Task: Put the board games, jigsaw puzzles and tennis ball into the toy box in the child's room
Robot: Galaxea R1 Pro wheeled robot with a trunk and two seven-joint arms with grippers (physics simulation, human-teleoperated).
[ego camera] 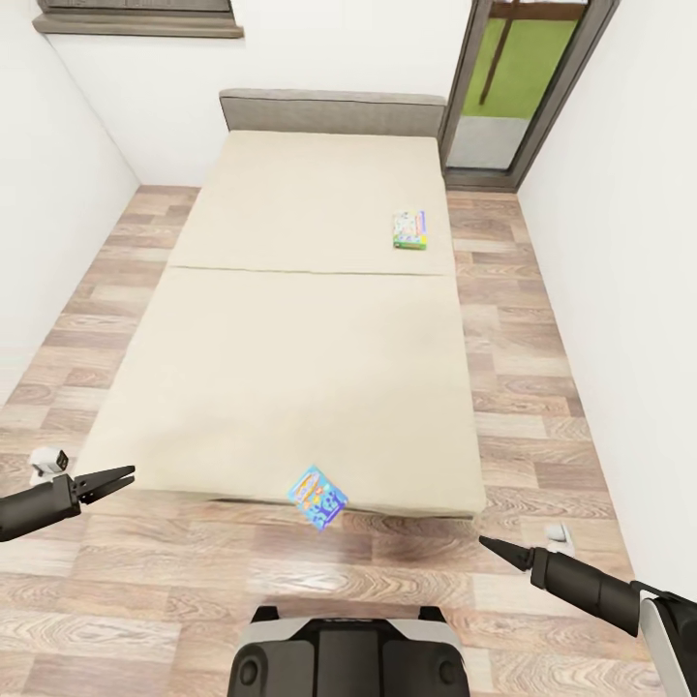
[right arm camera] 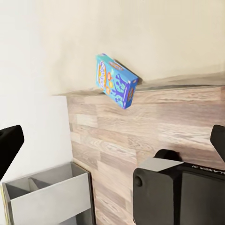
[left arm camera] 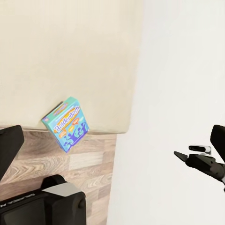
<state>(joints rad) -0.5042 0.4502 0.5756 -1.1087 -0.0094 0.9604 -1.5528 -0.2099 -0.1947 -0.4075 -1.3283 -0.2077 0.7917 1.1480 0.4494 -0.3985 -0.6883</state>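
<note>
The bed is lying ahead of both claws, its beige cover carrying a green-edged board game far beyond the right claw. A blue board game is hanging tilted over the near edge, between the claws.

Black tapering arms end in pointed dark end effectors: left end effector, right end effector; the base is black with grey-white trim.

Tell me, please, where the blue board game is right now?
In the head view, the blue board game sits tilted at the near edge of the bed, overhanging the wood floor, just ahead of the robot's base and between both grippers.
</note>
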